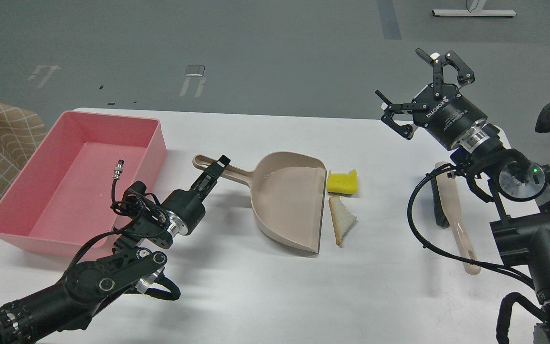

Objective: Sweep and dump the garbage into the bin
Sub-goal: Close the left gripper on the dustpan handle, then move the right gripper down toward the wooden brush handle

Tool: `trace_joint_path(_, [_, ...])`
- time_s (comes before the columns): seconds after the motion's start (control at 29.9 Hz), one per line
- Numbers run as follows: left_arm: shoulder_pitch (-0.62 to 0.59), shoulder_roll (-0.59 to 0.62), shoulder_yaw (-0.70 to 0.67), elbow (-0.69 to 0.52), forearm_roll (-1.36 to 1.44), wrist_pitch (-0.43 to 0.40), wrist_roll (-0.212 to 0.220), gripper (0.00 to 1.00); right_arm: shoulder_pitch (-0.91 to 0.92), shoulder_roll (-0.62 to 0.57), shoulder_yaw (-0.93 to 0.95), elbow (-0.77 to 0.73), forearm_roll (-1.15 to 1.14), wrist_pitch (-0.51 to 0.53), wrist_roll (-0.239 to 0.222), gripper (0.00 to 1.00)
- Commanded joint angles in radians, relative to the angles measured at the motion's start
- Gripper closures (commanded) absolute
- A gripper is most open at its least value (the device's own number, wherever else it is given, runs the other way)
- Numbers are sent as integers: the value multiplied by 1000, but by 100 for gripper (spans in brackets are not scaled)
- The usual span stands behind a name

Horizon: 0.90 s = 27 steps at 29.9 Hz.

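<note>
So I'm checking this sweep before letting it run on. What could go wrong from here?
1. The left gripper sits far out on the dustpan handle, so the pan may twist when lifted.
2. The sponge and bread lie just outside the pan's lip; a sweep could push them past it.
3. The right gripper, jaws open, holds nothing while the brush lies under its arm.

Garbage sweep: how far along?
Early. Done: nothing; the pink bin holds no garbage. The sponge and bread slice lie on the table just off the dustpan mouth. In hand: left gripper is at the dustpan handle; whether it grips is unclear. Right gripper is open in the air, the brush untouched. Left: sweep, lift, dump.
</note>
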<state>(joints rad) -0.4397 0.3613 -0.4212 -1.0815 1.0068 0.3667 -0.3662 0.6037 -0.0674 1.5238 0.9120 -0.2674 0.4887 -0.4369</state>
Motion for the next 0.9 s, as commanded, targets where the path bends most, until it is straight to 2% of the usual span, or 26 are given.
trace_joint_path(0.0, [-25, 10, 51, 0, -1, 37, 1, 100, 1, -2, -2, 1, -7, 0, 0, 0])
trace_joint_path(0.13, [-25, 11, 53, 0, -1, 38, 1, 100, 4, -25, -11, 5, -21, 0, 0, 0])
trace_joint_path(0.4, [-27, 18, 53, 0, -1, 46, 1, 100, 48, -179, -186, 10, -59, 0, 0, 0])
trace_joint_path(0.6, [-34, 30, 53, -3, 1, 46, 1, 100, 129, -313, -376, 11, -62, 0, 0, 0])
trace_joint_path(0.67, [-39, 31, 53, -3, 1, 46, 1, 100, 181, -379, -498, 11, -71, 0, 0, 0])
trace_joint_path(0.87, [-42, 31, 53, -5, 1, 46, 1, 100, 283, -468, -715, 19, -141, 0, 1, 0])
